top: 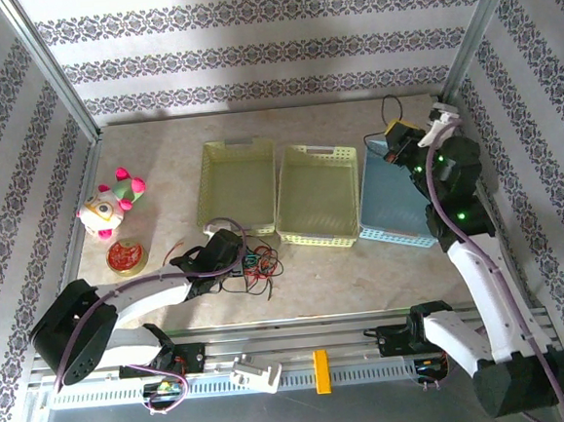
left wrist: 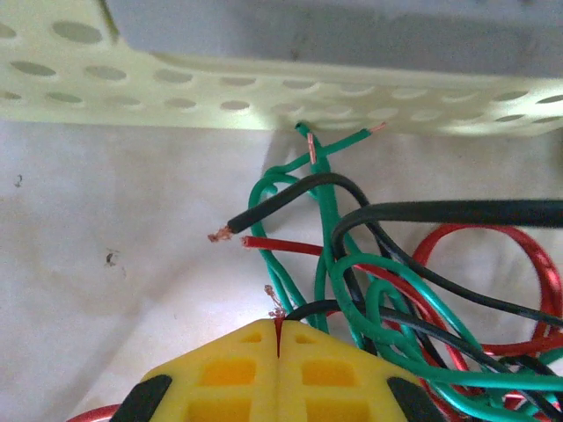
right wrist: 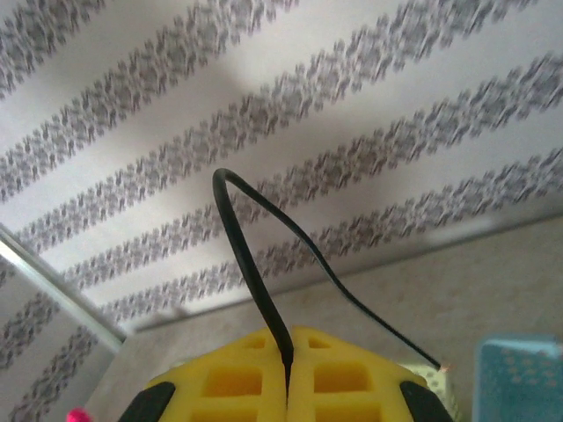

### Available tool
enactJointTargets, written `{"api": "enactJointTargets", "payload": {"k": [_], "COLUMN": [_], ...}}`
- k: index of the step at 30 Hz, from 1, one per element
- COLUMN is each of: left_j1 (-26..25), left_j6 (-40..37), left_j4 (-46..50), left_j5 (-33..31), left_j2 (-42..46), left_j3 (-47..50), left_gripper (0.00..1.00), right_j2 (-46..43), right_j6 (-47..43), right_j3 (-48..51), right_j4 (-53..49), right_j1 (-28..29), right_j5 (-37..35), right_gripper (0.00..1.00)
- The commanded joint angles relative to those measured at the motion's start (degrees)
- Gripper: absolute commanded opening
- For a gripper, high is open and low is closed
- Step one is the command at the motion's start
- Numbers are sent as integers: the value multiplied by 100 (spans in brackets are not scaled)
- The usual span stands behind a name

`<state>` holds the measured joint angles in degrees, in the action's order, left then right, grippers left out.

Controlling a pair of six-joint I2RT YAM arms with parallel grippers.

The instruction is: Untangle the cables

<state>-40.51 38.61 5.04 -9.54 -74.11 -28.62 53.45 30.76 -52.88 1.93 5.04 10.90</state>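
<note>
The table (top: 160,152) is a pale, marbled beige slab, closed in on three sides by white wallpaper (top: 250,47) with grey ornamental bands and framed by two slanting metal posts (top: 51,68).

I take the middle basket (top: 315,194), pale yellow and perforated, as my mark. There are three baskets in all. A second yellow one (top: 236,185) sits just to its left, and a blue one (top: 388,198) touches its right side. Well off to the left of it stands one plush toy (top: 111,205), with one small round red tin (top: 126,255) on the near side of the toy. Nearer than the middle basket, along the table's front edge, runs one metal rail (top: 353,370) carrying one orange block (top: 321,371) and one white clip (top: 256,372).

The cables (top: 262,264) lie in one small knot of red, black and green strands just off the middle basket's near left corner. From the left wrist the knot (left wrist: 378,281) spreads across the bare tabletop below the basket wall.

There are two arms. The left gripper (top: 242,256) sits at the knot's left edge. Its yellow fingers (left wrist: 277,352) are pressed tight together, with a frayed red strand (left wrist: 274,303) running into the seam between them. The right gripper (top: 398,131) is raised beyond the blue basket, to the far right of the middle one. It is clenched (right wrist: 288,360) on one black strand (right wrist: 242,229) that arches up free against the wallpaper.
</note>
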Motion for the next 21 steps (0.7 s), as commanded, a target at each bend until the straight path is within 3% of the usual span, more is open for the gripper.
{"api": "enactJointTargets", "payload": {"k": [1,7,17,21], "left_j1": [-62,-71,-71,-71], "left_j6": [-47,-30,128,172], "left_j4": [13,-137,-391,-363], "left_j5": [-84,-142,-454,-509], "left_j2": [229,535,1089,1196], "left_j3": [119,283,703,748], "left_gripper": [0,0,0,0], "right_j2": [63,58,12,179], "right_j6": [22,-407,-2166,-2361], "right_j3": [-73,-198,-1003,-1138], "right_j4": [160,75,31,35], "right_j1": [156,576,2018,2246], "right_j5": [483,242,-867,-1006], "right_gripper": [0,0,0,0]}}
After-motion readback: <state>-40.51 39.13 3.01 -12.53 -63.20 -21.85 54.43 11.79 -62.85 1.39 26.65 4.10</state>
